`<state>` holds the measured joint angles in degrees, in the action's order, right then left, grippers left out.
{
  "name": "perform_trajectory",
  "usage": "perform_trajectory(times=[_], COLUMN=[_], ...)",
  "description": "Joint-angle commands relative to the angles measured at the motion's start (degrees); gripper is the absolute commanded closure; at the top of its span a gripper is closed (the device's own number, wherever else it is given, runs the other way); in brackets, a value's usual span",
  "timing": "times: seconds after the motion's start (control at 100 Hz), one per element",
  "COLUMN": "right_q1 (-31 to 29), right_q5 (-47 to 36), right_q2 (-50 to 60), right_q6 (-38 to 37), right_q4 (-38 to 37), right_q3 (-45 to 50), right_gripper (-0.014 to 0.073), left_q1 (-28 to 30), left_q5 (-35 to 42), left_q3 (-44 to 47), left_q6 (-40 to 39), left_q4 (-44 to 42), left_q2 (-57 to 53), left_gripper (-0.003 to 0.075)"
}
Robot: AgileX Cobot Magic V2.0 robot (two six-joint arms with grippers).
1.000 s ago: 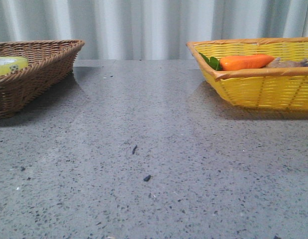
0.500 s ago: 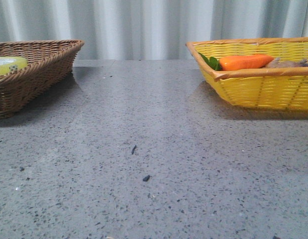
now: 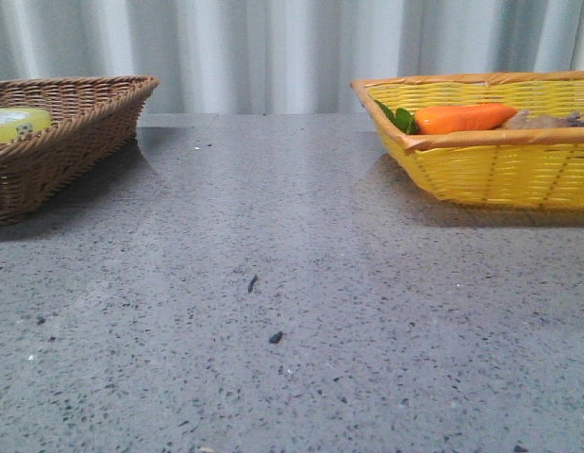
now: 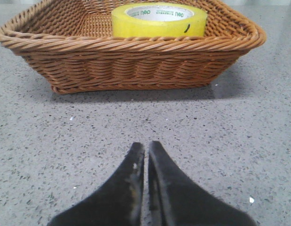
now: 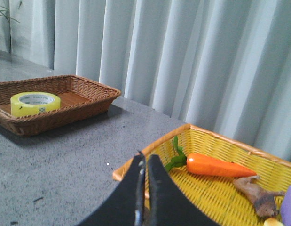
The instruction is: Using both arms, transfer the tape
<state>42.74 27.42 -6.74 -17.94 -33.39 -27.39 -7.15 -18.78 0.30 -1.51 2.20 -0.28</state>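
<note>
The yellow-green tape [image 4: 159, 20] lies flat in a brown wicker basket [image 4: 136, 66] at the table's far left; it also shows in the front view [image 3: 16, 124] and in the right wrist view [image 5: 35, 103]. My left gripper [image 4: 146, 147] is shut and empty over the grey table, short of the brown basket's near wall. My right gripper [image 5: 145, 159] is shut and empty, above the near corner of the yellow basket [image 5: 216, 193]. Neither arm shows in the front view.
The yellow basket [image 3: 499, 165] at the far right holds an orange carrot [image 3: 463, 117] with green leaves, a brown root-like thing [image 5: 255, 193] and a purple thing [image 5: 288, 207]. Pale curtains hang behind the table. Small dark specks [image 3: 275, 337] lie on the table's middle.
The front view shifts very slightly; the baskets sit a touch to the left. Nothing else has visibly moved.
</note>
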Motion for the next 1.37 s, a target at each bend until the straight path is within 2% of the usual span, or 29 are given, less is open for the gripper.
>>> perform_trajectory(times=[0.0,0.06,0.14,0.25,0.36,0.43,0.49,0.55,0.66,0.86,1.0,1.36], right_q1=[-1.37,-4.59,-10.77,-22.12,-31.43,-35.14,-36.43,-36.96,-37.18,-37.18,-37.31,-37.42], right_q5=[-1.26,2.49,0.3,-9.48,-23.69,-27.74,-26.84,-19.3,-11.84,-11.93,-9.94,-11.64], right_q2=[-0.56,-0.46,-0.46,-0.46,-0.46,-0.17,1.03,2.38,3.29,3.99,8.81,8.45], right_q6=[0.2,0.08,0.08,0.08,0.08,0.08,0.08,0.08,0.08,0.2,0.35,0.35], right_q4=[-2.53,-2.86,2.05,10.7,13.83,14.95,16.44,20.5,23.08,23.08,21.98,21.98], right_q3=[0.63,2.55,6.9,14.01,22.95,27.13,29.44,29.31,29.31,29.41,29.41,29.41], right_gripper=[0.0635,0.0635,0.0635,0.0636,0.0637,0.0637,0.0637,0.0637,0.0637,0.0637,0.0637,0.0637], left_q1=[0.07,0.07,0.07,0.07,0.07,0.07,0.07,0.07,0.07,0.07,0.07,0.07], left_q5=[3.31,3.31,3.31,3.31,3.31,3.31,3.31,3.31,3.31,3.31,3.31,3.31], left_q3=[0.38,0.38,0.38,0.38,0.38,0.38,0.38,0.38,0.38,0.38,0.38,0.38], left_q6=[-0.4,-0.4,-0.4,-0.4,-0.4,-0.4,-0.4,-0.4,-0.4,-0.4,-0.4,-0.4], left_q4=[0.11,0.11,0.11,0.11,0.11,0.11,0.11,0.11,0.11,0.11,0.11,0.33], left_q2=[-1.67,-1.67,-1.67,-1.67,-1.67,-1.67,-1.67,-1.67,-1.67,-1.67,-1.67,-1.57], left_gripper=[0.0741,0.0741,0.0741,0.0741,0.0741,0.0741,0.0741,0.0741,0.0741,0.0741,0.0741,0.0741])
